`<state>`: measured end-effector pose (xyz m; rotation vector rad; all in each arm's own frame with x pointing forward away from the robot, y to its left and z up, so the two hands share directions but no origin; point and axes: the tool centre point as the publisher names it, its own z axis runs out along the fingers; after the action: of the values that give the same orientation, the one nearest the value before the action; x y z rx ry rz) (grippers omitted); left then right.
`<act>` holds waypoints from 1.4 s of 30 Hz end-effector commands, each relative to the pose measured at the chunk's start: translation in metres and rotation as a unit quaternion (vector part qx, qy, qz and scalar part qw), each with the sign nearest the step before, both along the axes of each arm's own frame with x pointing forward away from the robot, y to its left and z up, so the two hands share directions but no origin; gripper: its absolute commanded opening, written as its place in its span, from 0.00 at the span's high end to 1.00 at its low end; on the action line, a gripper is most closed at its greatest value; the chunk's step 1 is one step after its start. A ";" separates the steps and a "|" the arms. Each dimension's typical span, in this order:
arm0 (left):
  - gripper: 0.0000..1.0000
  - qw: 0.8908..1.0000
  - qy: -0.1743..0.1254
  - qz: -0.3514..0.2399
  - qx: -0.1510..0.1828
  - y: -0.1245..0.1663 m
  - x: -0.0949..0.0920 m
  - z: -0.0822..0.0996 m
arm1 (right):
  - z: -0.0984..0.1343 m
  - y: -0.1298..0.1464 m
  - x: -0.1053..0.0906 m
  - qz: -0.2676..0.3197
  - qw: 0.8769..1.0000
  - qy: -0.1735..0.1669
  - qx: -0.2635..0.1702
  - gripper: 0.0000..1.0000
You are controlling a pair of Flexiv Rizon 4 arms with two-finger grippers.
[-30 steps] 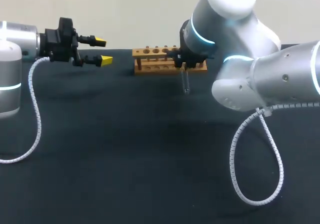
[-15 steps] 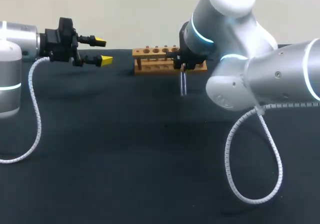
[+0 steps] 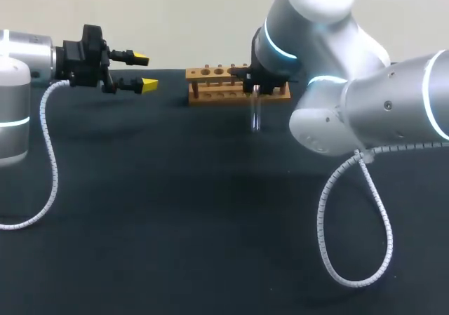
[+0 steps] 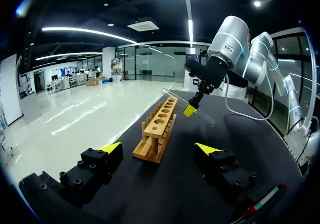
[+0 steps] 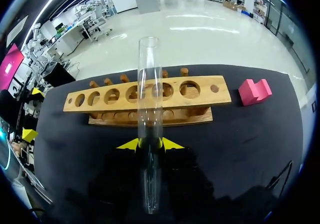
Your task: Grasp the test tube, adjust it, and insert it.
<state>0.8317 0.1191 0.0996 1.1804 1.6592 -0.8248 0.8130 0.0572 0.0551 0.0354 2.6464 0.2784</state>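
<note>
Right gripper [image 5: 150, 144] is closed on the test tube [image 5: 150, 99], its yellow tips pressing the glass from both sides partway along its length, so a good stretch of tube stands free ahead of the fingers. That leaves a long bare end to feed into a hole, which is likely why it is pinched there. In the head view the tube is held well tilted, nearer level than upright, its far end reaching over the wooden rack [image 5: 222, 98], toward the rack's right end and clear of the table [image 3: 175, 210]. It is not yet in any hole.

By my reading the grasp is done and the adjusting is under way. The tube has to come upright above the rack's row of holes and line up with one (all of them look empty) before going down.

A pink block [image 5: 254, 91] lies just off the rack's right end, out of the way. Left gripper [image 3: 144, 71] hovers well to the left of the rack, fingers spread wide with nothing between them, apparently parked where it cannot crowd the insertion.
</note>
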 end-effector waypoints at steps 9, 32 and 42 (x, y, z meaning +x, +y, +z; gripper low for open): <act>0.00 1.000 -0.002 0.000 -0.001 0.001 -0.001 -0.001 | 0.020 -0.003 -0.023 -0.046 0.994 -0.097 -0.005 1.00; 0.00 1.000 -0.002 0.000 -0.001 0.001 -0.001 -0.001 | 0.065 -0.013 -0.050 -0.092 0.965 -0.245 -0.020 1.00; 0.00 1.000 -0.002 0.000 -0.001 0.001 -0.001 -0.001 | 0.078 -0.019 -0.063 -0.095 0.951 -0.294 -0.017 1.00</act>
<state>0.8318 0.1191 0.0996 1.1804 1.6592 -0.8248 0.7570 0.0427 0.1331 0.1536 2.3630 0.1741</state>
